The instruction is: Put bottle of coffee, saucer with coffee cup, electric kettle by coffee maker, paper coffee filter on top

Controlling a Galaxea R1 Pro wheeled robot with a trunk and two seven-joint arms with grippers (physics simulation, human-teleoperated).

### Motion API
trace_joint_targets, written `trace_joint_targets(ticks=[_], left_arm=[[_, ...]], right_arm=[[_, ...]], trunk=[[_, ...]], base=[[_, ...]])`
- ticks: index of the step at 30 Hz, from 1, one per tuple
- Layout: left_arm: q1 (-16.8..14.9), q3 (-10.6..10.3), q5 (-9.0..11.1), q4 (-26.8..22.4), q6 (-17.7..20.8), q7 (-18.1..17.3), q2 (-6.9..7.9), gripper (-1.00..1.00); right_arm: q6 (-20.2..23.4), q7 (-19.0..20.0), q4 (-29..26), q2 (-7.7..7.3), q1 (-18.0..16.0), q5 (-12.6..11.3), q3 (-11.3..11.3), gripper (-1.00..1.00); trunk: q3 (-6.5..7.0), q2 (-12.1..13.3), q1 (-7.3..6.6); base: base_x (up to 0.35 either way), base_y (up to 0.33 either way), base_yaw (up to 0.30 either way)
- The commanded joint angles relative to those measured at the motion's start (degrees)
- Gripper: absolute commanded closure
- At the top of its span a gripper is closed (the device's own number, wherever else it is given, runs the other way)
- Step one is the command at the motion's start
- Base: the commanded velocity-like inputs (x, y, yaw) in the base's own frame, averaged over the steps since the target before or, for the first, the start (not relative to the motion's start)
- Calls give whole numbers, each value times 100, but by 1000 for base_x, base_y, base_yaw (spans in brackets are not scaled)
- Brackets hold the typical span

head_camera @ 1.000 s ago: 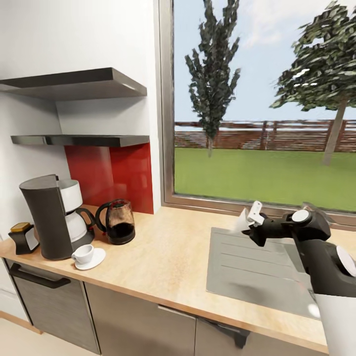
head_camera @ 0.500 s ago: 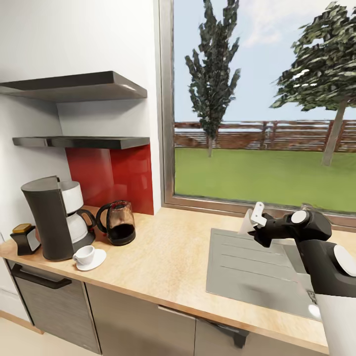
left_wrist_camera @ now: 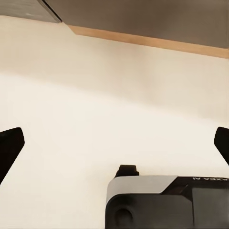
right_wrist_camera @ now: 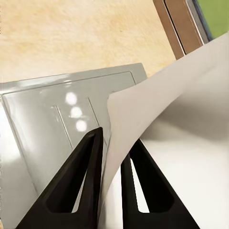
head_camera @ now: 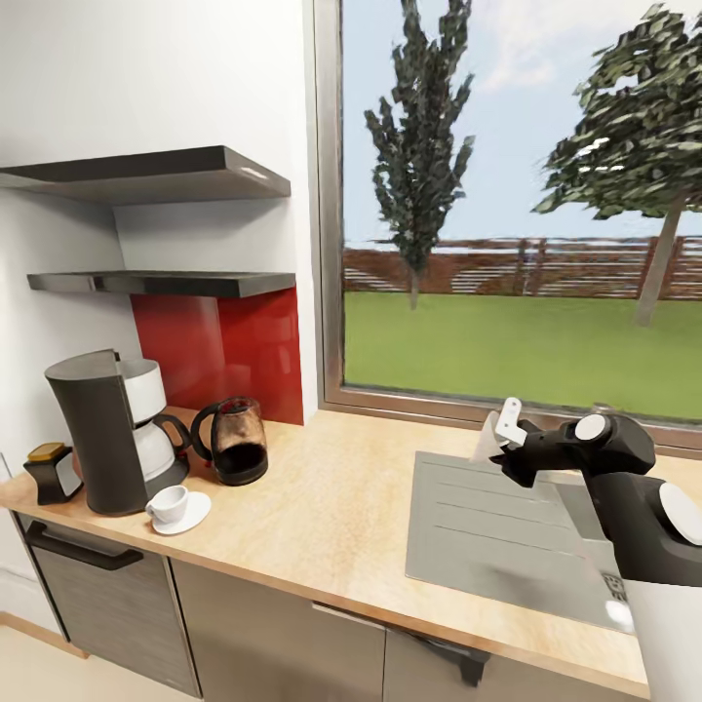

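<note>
Right gripper (head_camera: pixel 505 426) clenched on a paper filter (right_wrist_camera: pixel 157 119), the sheet standing on edge between its fingers, long axis along them, above the grey sink (head_camera: pixel 497 536). Well off beside it on the wooden countertop (head_camera: pixel 331 507): coffee maker (head_camera: pixel 107 434), cup (head_camera: pixel 168 503) on saucer (head_camera: pixel 190 514), kettle (head_camera: pixel 234 439). Left gripper (left_wrist_camera: pixel 114 148) spread wide over pale floor.

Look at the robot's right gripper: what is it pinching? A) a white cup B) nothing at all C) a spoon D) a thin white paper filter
D: in the right wrist view the right gripper's two dark fingers close on the edge of a thin white paper coffee filter, held above the grey sink; the white cup sits far off on its saucer.
</note>
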Motion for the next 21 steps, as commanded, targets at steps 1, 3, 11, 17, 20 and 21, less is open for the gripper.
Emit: trace_joint_targets(ticks=[1,3,11,17,20,21], left_arm=[[-4,-45,49,18,-26,-2,-7,-100],[-4,-45,48,17,-26,-2,-7,-100],[-4,-45,46,16,-28,-2,-7,-100],[-4,-45,49,16,-26,-2,-7,-100],[-6,-45,46,14,-26,-2,-7,-100],[-6,-45,46,16,-28,-2,-7,-100]], right_arm=[[83,35,-4,-1,-3,12,1,100],[83,35,-4,-2,-3,12,1,100],[75,35,-4,-9,-3,12,1,100],[75,35,-4,-9,-3,12,1,100],[74,35,-4,-9,-3,12,1,100],[74,35,-4,-9,-3,12,1,100]], trunk=[[-2,-1,1],[-2,-1,1],[-2,-1,1],[-2,-1,1],[-2,-1,1],[-2,-1,1]], base=[[0,0,0],[0,0,0],[0,0,0],[0,0,0],[0,0,0],[0,0,0]])
